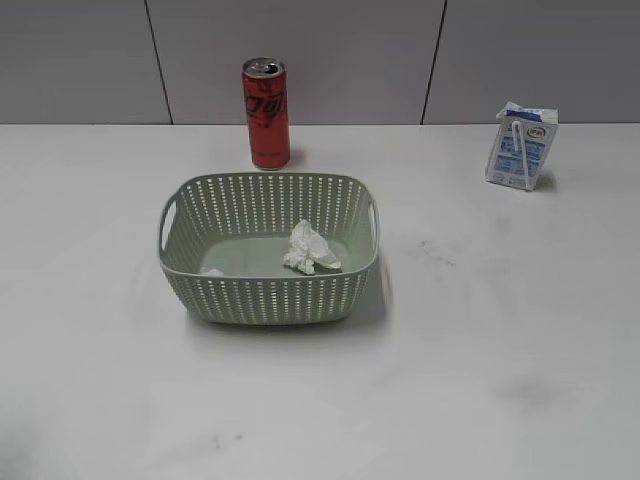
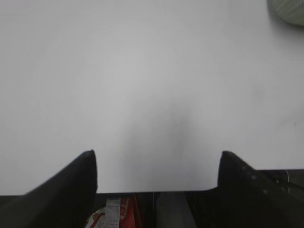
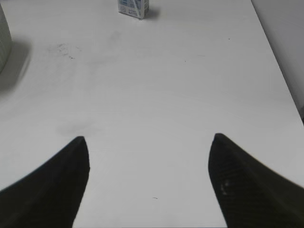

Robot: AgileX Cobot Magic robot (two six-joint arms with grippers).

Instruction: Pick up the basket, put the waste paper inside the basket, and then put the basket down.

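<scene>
Both tools, left [image 2: 156,164] and right [image 3: 148,152], gape empty; a little paper [image 1: 310,249] lies in the basket [image 1: 268,296], so little can fail.

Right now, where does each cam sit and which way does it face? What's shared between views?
Exterior: in front of the table, slanting down at the basket holding waste paper, with a red can and a drink carton behind; no robot parts show.
Left wrist: above bare table, both dark fingers spread, basket corner at top right.
Right wrist: above the table, fingers spread, carton at top, basket edge at left.
Shared: the basket appears in all three; the carton in the exterior and right wrist views.
</scene>
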